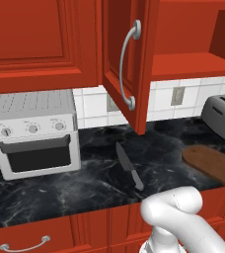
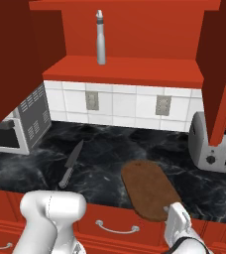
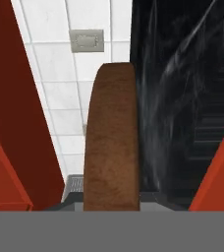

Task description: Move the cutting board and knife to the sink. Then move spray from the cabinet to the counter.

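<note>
The gripper (image 2: pixel 173 214) is seen at the near end of the cutting board (image 2: pixel 148 189), low at the counter's front edge, and its jaws are closed on that end; in the hand view the board (image 3: pixel 111 142) runs straight away from the fingertips, filling the gap between them. The board is judged to be gripped by its end, with most of its length resting on or just above the counter (image 2: pixel 110 149) and the near end overhanging the edge.

Since the board is long and held at one extreme, a firm grip should be kept and the lift made slowly, so that the far end is not dragged across the marble or levered out of the jaws. The board should be raised level before it is carried sideways, and the open cabinet door (image 1: pixel 129 64) hanging above the worktop should be cleared.

The knife (image 1: pixel 129 165) lies flat on the counter to the left of the board, well apart from it, its blade pointing toward the tiled wall. The toaster (image 2: pixel 216 144) stands to the right of the board, and the toaster oven (image 1: pixel 35 133) to the far left. The spray (image 2: pixel 100 37) stands upright on the shelf of the open cabinet (image 2: pixel 125 72), not yet moved.
</note>
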Robot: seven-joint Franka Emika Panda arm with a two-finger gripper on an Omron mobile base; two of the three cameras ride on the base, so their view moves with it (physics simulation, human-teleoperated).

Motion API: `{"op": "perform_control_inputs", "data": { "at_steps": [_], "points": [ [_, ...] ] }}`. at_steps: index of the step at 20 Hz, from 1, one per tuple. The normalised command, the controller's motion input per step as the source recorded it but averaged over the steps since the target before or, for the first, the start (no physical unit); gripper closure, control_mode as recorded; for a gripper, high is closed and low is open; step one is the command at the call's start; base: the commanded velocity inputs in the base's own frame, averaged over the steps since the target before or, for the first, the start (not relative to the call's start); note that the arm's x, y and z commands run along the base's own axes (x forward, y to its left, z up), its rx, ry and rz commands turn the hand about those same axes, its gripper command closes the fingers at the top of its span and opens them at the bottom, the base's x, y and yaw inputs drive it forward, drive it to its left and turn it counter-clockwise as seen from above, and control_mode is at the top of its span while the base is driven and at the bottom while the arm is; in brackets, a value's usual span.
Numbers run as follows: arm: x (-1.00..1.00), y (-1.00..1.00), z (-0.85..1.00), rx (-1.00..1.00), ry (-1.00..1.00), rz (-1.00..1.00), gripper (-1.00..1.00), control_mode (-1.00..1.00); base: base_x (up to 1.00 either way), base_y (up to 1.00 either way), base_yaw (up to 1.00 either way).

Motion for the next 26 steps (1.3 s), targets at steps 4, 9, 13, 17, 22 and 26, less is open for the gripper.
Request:
{"op": "perform_control_inputs", "data": {
  "at_steps": [4, 9, 13, 17, 22, 26],
  "points": [
    [0.02, 0.38, 0.68, -0.09, 0.06, 0.00, 1.00, -1.00, 0.00, 0.00, 0.00],
    [0.14, 0.55, 0.58, -0.13, 0.10, 0.00, 1.00, -1.00, 0.00, 0.00, 0.00],
    [0.20, 0.48, 0.54, -0.12, 0.12, 0.00, 1.00, -1.00, 0.00, 0.00, 0.00],
    [0.36, 0.34, 0.63, -0.10, 0.11, 0.00, 1.00, -1.00, 0.00, 0.00, 0.00],
    [0.31, 0.20, 0.56, -0.09, 0.06, 0.00, 1.00, -1.00, 0.00, 0.00, 0.00],
    [0.18, 0.00, 0.43, -0.04, 0.09, 0.00, 1.00, -1.00, 0.00, 0.00, 0.00]
  ]
}}
